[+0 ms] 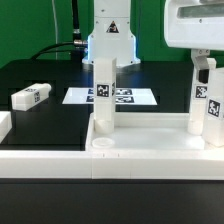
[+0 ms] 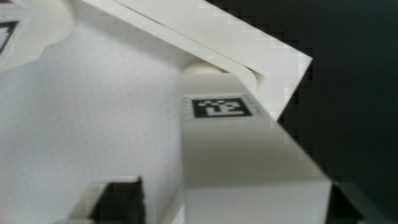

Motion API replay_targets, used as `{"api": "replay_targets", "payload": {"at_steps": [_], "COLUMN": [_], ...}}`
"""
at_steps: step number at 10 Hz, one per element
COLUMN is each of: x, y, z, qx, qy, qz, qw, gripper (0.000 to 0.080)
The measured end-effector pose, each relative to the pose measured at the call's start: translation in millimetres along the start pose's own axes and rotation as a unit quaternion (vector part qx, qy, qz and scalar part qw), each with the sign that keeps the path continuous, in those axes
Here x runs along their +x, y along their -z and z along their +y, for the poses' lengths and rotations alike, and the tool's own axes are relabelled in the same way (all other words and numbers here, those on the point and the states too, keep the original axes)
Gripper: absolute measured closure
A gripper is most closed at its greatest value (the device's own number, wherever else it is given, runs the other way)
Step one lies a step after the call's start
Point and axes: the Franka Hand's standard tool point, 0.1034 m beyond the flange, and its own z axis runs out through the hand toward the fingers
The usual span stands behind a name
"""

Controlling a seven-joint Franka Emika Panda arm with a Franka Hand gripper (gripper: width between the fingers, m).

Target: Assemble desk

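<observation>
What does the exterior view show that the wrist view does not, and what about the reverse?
Only the exterior view: the marker board, a loose leg lying on the black table, a second leg standing upright on the desk top, and the robot base behind. Only the wrist view: a close look at one tag and a dark fingertip beside it. Both: the third leg, which bears that tag, below the gripper, and the white desk top.

We see a white, rounded arm base point(image 1: 108, 45) with a dark triangular mark point(image 1: 112, 28), a black cable point(image 1: 62, 45) beside it, and a white gripper point(image 1: 210, 70) with black fingertips point(image 2: 121, 200).
</observation>
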Motion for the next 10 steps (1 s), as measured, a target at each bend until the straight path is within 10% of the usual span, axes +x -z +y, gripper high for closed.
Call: {"api": "replay_targets", "payload": {"at_steps": [2, 10], "x": [-2.5, -10.1], "y": [0.0, -0.1], "z": [-4.6, -9.5], "qx": [-0.015, -0.019], "qy": [0.089, 0.424], "qz": [0.013, 0.015], "qw": [0.996, 0.905], "gripper": [0.017, 0.015]}}
